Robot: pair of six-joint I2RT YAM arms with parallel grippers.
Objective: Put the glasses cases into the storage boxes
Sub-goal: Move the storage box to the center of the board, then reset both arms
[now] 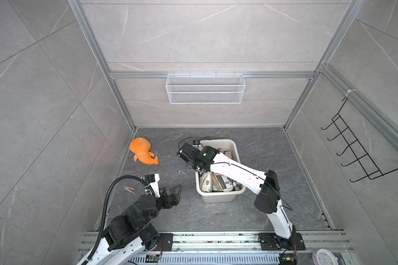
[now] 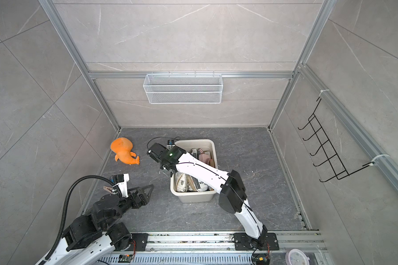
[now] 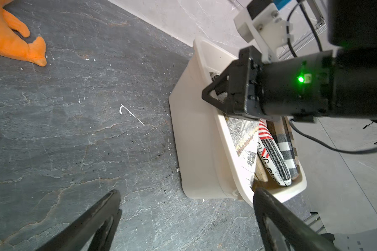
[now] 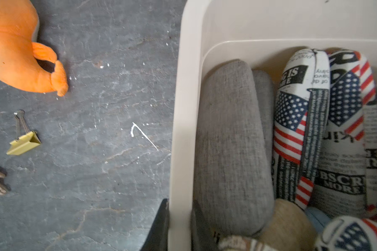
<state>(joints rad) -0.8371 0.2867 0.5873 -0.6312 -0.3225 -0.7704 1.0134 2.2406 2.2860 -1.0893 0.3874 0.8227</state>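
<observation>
1. The storage box (image 1: 218,197) is standing on the table (image 1: 285,160); its long sides are running away from the arm bases.
2. The glasses cases (image 1: 216,183) are lying inside the storage box, packed side by side.
   - A grey fabric case (image 4: 231,147) is lying against the box wall that faces the orange plush toy (image 1: 143,153).
   - Newspaper-print cases (image 4: 300,121) with flag patches are lying just beside it, further into the box.
   - A tan case (image 4: 287,221) is overlapping their ends.
   - A plaid case (image 3: 286,147) is lying against the opposite box wall.
   - A pink case (image 2: 205,158) is showing towards the box's far end.
3. The right end effector (image 4: 180,202) is gripping the storage box rim on the long wall facing the plush toy; one jaw is sitting outside the wall and the other inside, with the wall clamped between them.
4. The left end effector (image 1: 171,191) is standing wide open and carrying nothing; it is hovering over the table on the toy side of the box, near the box's near corner and apart from it.
5. The orange plush toy is lying on the table, well apart from the box; a yellow binder clip (image 4: 24,142) and a wooden clothespin (image 1: 129,190) are lying on that same side of the box.
6. A white wire mesh basket (image 1: 205,88) is hanging on the wall beyond the box's far end.
</observation>
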